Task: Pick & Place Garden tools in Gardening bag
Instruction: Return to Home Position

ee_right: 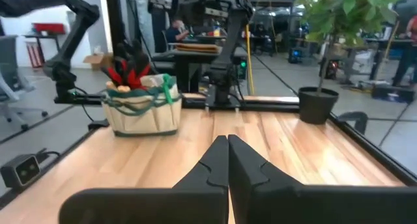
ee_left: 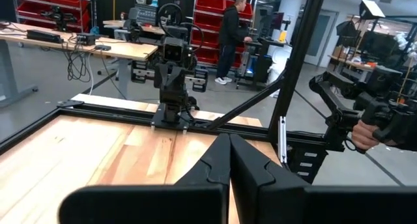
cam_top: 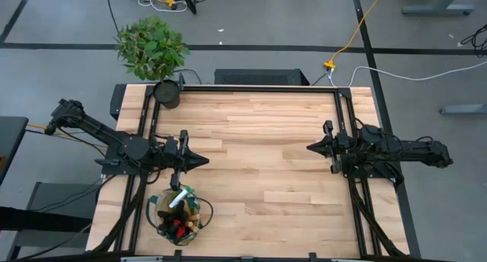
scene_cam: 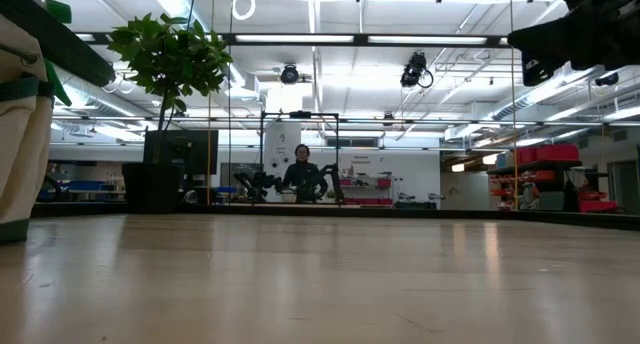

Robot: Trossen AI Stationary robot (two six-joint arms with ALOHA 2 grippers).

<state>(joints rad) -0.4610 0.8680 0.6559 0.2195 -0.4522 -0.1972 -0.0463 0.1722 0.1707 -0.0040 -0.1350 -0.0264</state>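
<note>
The beige canvas gardening bag [cam_top: 179, 214] with green trim stands on its base at the table's near left; it also shows in the right wrist view [ee_right: 143, 105]. Tools stick up out of it: a white nozzle [cam_top: 179, 197], wooden handles and red-and-black glove parts [ee_right: 129, 71]. My left gripper [cam_top: 205, 161] is shut and empty above the table, just beyond the bag; its closed fingers show in the left wrist view [ee_left: 229, 160]. My right gripper [cam_top: 310, 148] is shut and empty at the table's right side [ee_right: 227, 160].
A leafy plant [cam_top: 151, 47] in a black pot [cam_top: 167, 94] stands at the far left corner. Black frame rails [cam_top: 346, 140] run along the table's sides. The bare wooden tabletop [cam_top: 259, 155] lies between the arms. A person [ee_left: 231, 35] stands beyond the table.
</note>
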